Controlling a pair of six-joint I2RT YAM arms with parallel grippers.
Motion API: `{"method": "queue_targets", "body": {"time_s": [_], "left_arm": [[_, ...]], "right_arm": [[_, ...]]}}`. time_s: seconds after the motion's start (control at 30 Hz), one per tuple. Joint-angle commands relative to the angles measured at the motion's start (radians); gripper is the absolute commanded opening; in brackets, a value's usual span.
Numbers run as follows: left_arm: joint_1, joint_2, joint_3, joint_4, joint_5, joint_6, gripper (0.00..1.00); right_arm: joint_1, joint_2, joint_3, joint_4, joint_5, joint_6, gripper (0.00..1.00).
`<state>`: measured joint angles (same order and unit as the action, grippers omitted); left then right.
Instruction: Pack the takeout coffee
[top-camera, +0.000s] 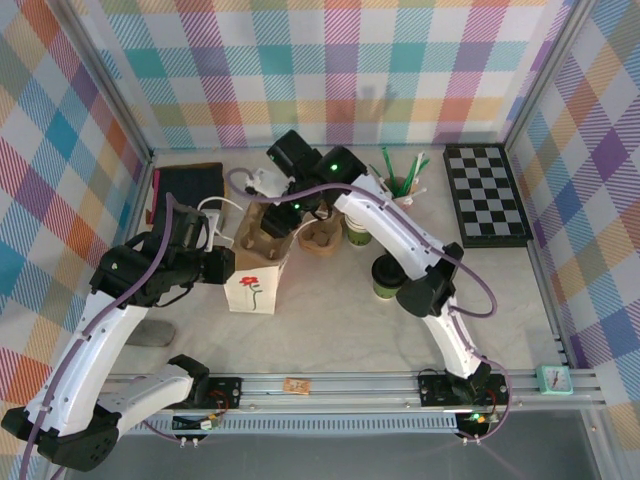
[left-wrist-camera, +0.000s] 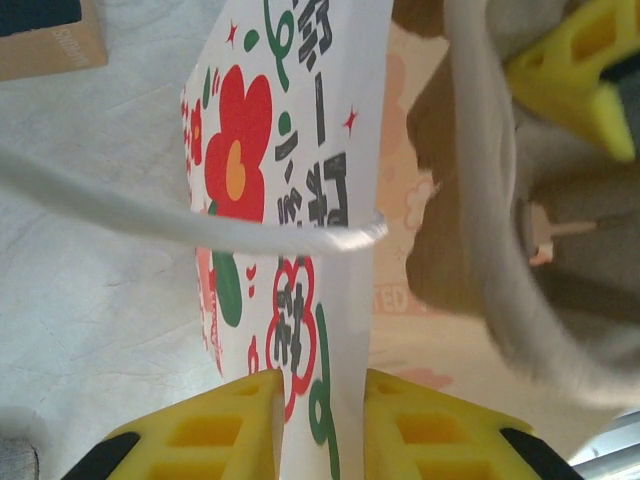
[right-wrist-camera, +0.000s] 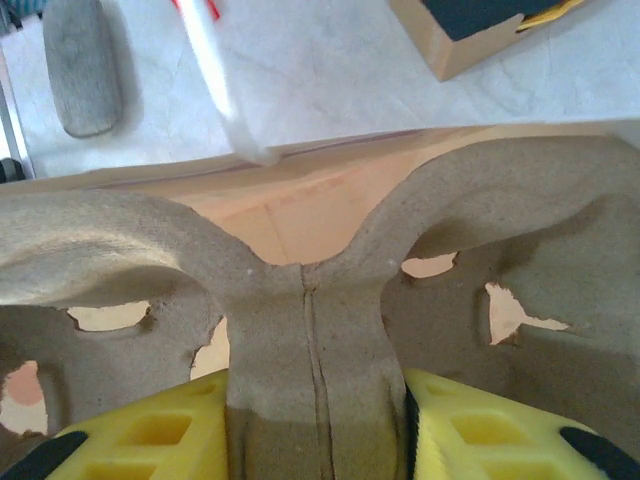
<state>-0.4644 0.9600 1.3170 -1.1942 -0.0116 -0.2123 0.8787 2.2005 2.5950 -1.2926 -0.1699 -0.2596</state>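
The widest open stretch of the white worktop (top-camera: 330, 335) runs along its near edge, from the white paper bag printed with a red flower (top-camera: 252, 290) to the near right corner. The white right arm (top-camera: 400, 235) slants over it, crowding the green paper cup with the black lid (top-camera: 385, 278) just beside its elbow. Left of the middle, the brown moulded-pulp cup carrier (top-camera: 265, 232) is in the mouth of the bag. A bare lane lies between the cup and the black-and-white chequered board (top-camera: 487, 195) at the right edge. A grey oblong lump (top-camera: 150, 333) and the left arm (top-camera: 150, 275) block the near left.
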Motion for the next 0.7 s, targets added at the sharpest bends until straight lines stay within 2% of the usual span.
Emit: {"method": "queue_targets", "body": {"time_s": [0.0,0.1,0.23,0.33,0.53,0.67], "left_arm": [[-0.014,-0.009,-0.011,-0.014,0.012,0.022,0.26],[-0.014,-0.007,-0.010,-0.015,0.007,0.022,0.26],[-0.014,-0.007,-0.001,-0.013,0.008,0.024,0.26],[-0.013,-0.004,0.005,-0.013,0.011,0.025,0.26],[-0.013,-0.008,0.001,-0.012,0.006,0.025,0.28],[-0.014,-0.006,0.007,-0.013,-0.015,0.027,0.31]], "right_arm": [[-0.018,0.029,0.046,0.033,-0.079,0.058,0.42],[-0.015,0.041,0.048,0.024,-0.072,0.064,0.41],[0.034,0.051,0.038,0.015,0.112,0.026,0.38],[0.067,0.056,0.024,0.033,0.191,0.011,0.38],[0.081,0.056,0.016,0.054,0.262,-0.008,0.37],[0.088,0.038,-0.032,0.070,0.263,-0.042,0.35]]}}
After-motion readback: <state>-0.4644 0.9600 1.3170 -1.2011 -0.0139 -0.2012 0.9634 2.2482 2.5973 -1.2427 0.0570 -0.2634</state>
